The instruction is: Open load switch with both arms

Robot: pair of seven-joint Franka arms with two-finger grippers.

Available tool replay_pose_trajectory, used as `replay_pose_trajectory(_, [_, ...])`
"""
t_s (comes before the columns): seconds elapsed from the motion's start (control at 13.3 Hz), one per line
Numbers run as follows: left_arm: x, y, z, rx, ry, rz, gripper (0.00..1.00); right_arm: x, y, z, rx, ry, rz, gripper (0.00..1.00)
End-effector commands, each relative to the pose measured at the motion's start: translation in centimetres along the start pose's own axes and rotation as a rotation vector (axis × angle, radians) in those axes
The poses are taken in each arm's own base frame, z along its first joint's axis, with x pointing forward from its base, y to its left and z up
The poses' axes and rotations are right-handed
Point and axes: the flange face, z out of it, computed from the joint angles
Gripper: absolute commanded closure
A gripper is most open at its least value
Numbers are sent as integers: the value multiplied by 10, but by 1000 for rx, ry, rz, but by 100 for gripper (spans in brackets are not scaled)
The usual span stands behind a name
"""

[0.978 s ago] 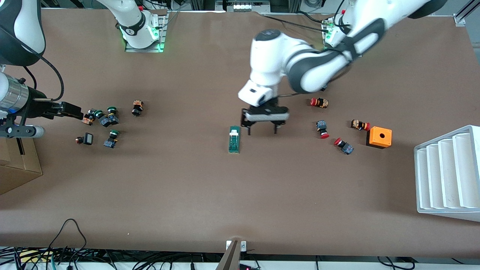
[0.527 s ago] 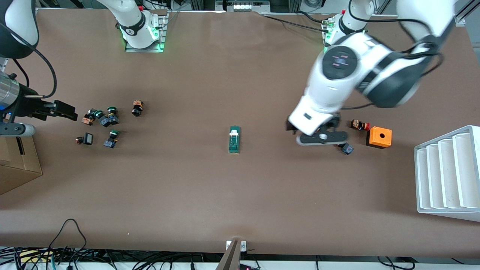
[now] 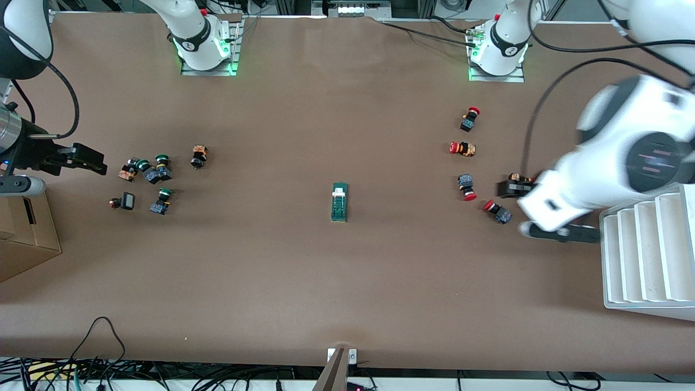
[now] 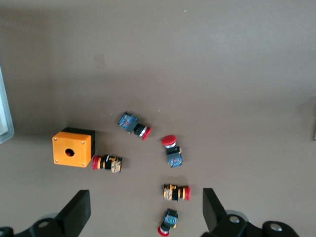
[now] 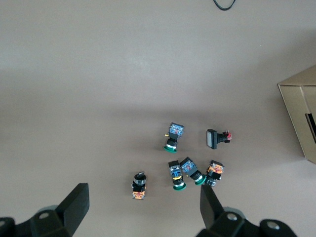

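The load switch (image 3: pixel 339 202), a slim dark-green block with a white tab, lies alone in the middle of the table with neither gripper near it. My left gripper (image 3: pixel 535 209) hangs high over the orange box at the left arm's end. In the left wrist view the left gripper (image 4: pixel 145 213) is open with nothing between its fingers, and red-capped buttons lie on the table below it. My right gripper (image 3: pixel 87 157) hovers at the right arm's end beside the green-capped buttons. The right wrist view shows the right gripper (image 5: pixel 143 212) open and empty too.
Several red-capped buttons (image 3: pixel 463 147) lie near the orange box (image 4: pixel 72 148), which the left hand hides in the front view. A cluster of green-capped buttons (image 3: pixel 157 168) lies at the right arm's end. A white slotted rack (image 3: pixel 646 250) and a cardboard box (image 3: pixel 24 239) stand at the table's ends.
The left arm has swung from right beside the load switch out to its own end of the table, over the orange box. The right gripper has drawn back slightly toward its table edge.
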Motion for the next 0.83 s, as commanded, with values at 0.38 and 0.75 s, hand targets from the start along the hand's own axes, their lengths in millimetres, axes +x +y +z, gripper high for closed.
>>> replay_pose_trajectory(0.38, [-40, -100, -49, -35, 132, 8, 0, 3, 7, -8, -51, 40, -135, 1])
replay_pose_trajectory(0.75, [-74, -110, -33, 16, 299, -38, 0, 2, 10, -7, -47, 39, -131, 1])
